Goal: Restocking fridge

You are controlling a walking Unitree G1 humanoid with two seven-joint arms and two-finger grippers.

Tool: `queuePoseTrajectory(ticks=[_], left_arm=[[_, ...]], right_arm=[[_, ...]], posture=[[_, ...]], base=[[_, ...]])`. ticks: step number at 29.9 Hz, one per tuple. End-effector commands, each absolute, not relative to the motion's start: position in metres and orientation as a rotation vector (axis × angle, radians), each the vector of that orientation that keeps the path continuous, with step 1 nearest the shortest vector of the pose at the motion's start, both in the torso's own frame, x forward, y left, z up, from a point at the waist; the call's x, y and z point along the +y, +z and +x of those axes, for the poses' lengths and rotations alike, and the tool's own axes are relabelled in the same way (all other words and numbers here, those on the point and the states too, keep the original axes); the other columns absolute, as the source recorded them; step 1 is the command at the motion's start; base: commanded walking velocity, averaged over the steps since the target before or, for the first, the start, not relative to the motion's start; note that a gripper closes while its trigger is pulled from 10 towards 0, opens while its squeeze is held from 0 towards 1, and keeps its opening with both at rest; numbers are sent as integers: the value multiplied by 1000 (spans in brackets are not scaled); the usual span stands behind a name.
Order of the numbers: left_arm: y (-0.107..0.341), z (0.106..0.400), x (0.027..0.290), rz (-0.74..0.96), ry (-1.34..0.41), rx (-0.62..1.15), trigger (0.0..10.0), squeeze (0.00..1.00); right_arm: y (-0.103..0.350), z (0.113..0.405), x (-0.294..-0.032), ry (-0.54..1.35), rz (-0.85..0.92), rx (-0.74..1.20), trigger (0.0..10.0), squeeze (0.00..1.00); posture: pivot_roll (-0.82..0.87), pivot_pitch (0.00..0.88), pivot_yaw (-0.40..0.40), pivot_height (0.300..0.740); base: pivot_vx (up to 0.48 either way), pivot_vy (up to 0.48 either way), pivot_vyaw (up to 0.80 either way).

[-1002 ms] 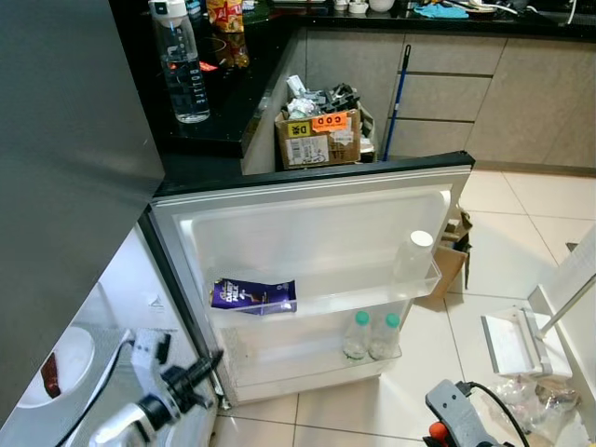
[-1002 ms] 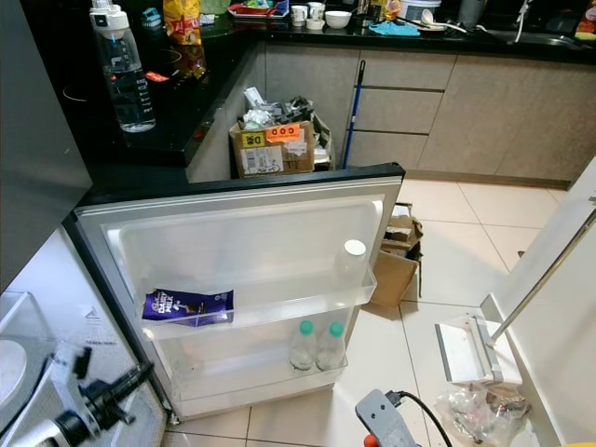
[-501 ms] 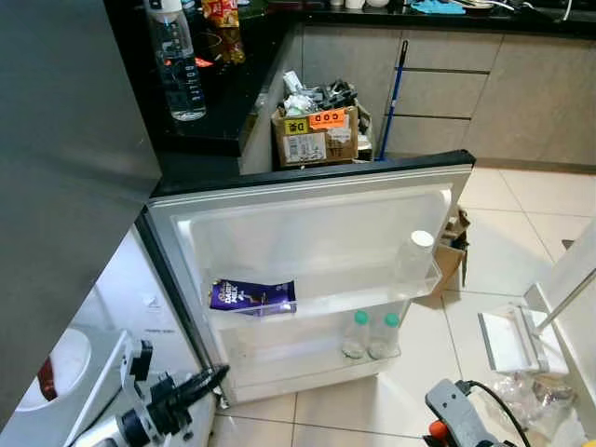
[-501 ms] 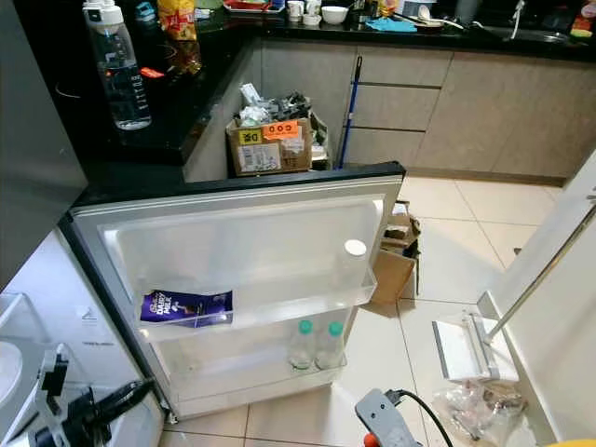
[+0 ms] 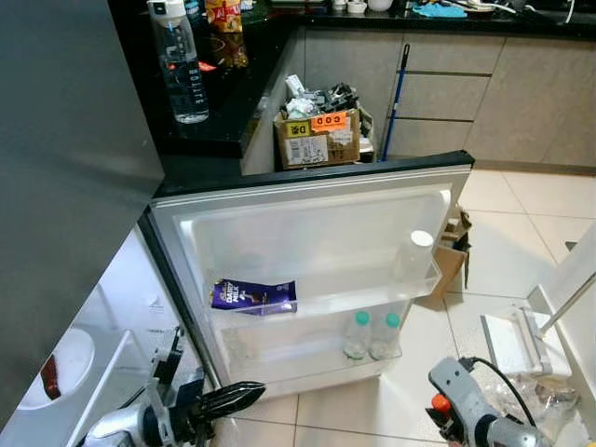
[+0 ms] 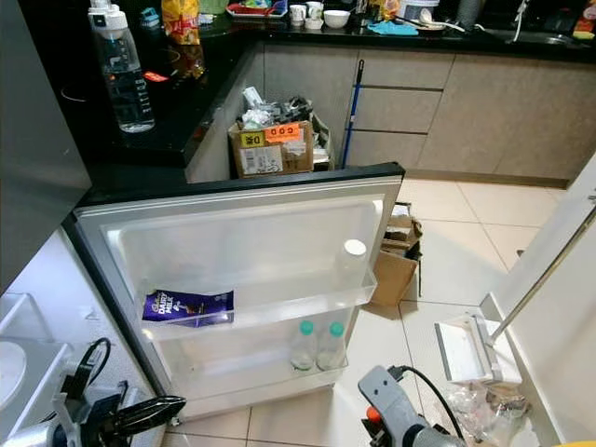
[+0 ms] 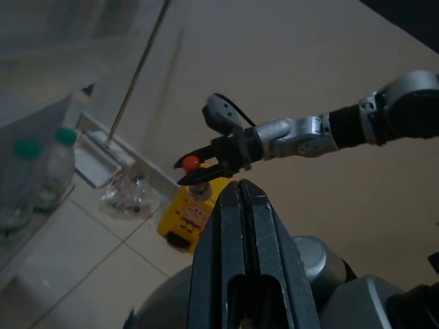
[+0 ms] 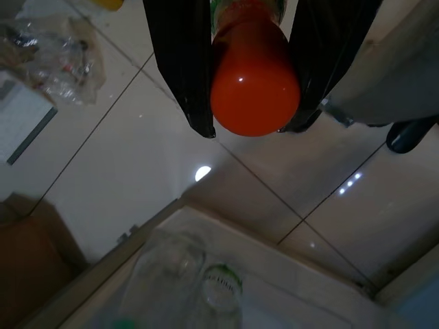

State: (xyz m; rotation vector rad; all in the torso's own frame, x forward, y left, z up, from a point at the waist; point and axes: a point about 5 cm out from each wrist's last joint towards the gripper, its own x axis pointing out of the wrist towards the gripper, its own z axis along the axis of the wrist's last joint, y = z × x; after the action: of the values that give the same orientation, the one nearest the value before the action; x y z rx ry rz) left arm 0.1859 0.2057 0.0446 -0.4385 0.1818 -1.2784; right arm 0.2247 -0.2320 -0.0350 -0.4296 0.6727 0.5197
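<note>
Your left gripper has swung to the right, jaws closed and empty, low before the open fridge door. Your right gripper has its jaws clamped on an orange-capped bottle above the floor. Beyond, two water bottles stand at the door's bottom shelf's right end.

right end effector | clamps orange-capped bottle (cap outward) | over tiled floor
</note>
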Motion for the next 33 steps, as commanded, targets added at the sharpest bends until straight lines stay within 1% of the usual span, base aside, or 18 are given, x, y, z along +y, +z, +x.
queuePoseTrajectory(ticks=[1,2,3,6,13,15,16,17,19,20,21,22,26,27,28,29,31,33], left_arm=[[44,181,197,-379,-1236,183,10000,0],[44,178,196,-344,-1181,175,10000,0],[44,178,196,-344,-1181,175,10000,0],[48,173,194,-296,-1089,168,10000,0],[45,159,196,-253,-1044,187,10000,0],[42,151,200,-246,-1036,201,10000,0],[40,144,202,-247,-1041,220,10000,0],[40,144,202,-247,-1041,220,10000,0],[38,141,204,-242,-1025,238,10000,0],[38,141,204,-242,-1025,238,10000,0],[35,138,203,-234,-1007,252,10000,0],[35,138,203,-234,-1002,254,10000,0],[33,139,200,-232,-1004,251,10000,0],[33,139,200,-232,-1004,251,10000,0],[33,141,198,-232,-1006,243,10000,0],[33,141,198,-232,-1006,243,10000,0],[33,145,195,-230,-1007,225,10000,0],[34,147,194,-228,-1007,214,10000,0]], right_arm=[[-23,237,-235,521,-448,609,10000,0],[-17,243,-235,527,-462,581,10000,0],[-17,243,-235,527,-462,581,10000,0],[-8,253,-235,551,-504,541,10000,0],[2,262,-233,588,-517,498,10000,0],[5,264,-227,653,-488,476,10000,0],[4,261,-220,755,-478,485,10000,0],[4,261,-220,755,-478,485,10000,0],[3,256,-214,849,-461,485,10000,0],[3,256,-214,849,-461,485,10000,0],[10,256,-201,958,-355,435,10000,0],[14,256,-196,1002,-312,410,10000,0],[26,255,-185,1111,-248,357,10000,0],[26,255,-185,1111,-248,357,10000,0],[35,255,-180,1174,-227,328,10000,0],[35,255,-180,1174,-227,328,10000,0],[49,252,-173,1268,-213,289,10000,0],[55,253,-171,1290,-219,268,10000,0]], posture=[[-55,9,2,740],[-51,10,3,740],[-51,10,3,740],[-32,14,1,740],[-16,18,5,740],[-14,19,1,740],[-14,19,-4,740],[-14,19,-4,740],[-10,19,-5,740],[-10,19,-5,740],[-10,19,-6,740],[-11,19,-5,740],[-14,19,-6,740],[-14,19,-6,740],[-14,19,-6,740],[-14,19,-6,740],[-21,16,-6,740],[-21,16,-6,740]], base=[[0,0,0],[0,0,0],[0,0,0],[0,0,0],[0,0,0],[0,0,0],[0,0,0],[0,0,0],[0,0,0],[0,0,0],[0,0,0],[0,0,0],[0,0,0],[0,0,0],[0,0,0],[0,0,0],[0,0,0],[0,0,0]])
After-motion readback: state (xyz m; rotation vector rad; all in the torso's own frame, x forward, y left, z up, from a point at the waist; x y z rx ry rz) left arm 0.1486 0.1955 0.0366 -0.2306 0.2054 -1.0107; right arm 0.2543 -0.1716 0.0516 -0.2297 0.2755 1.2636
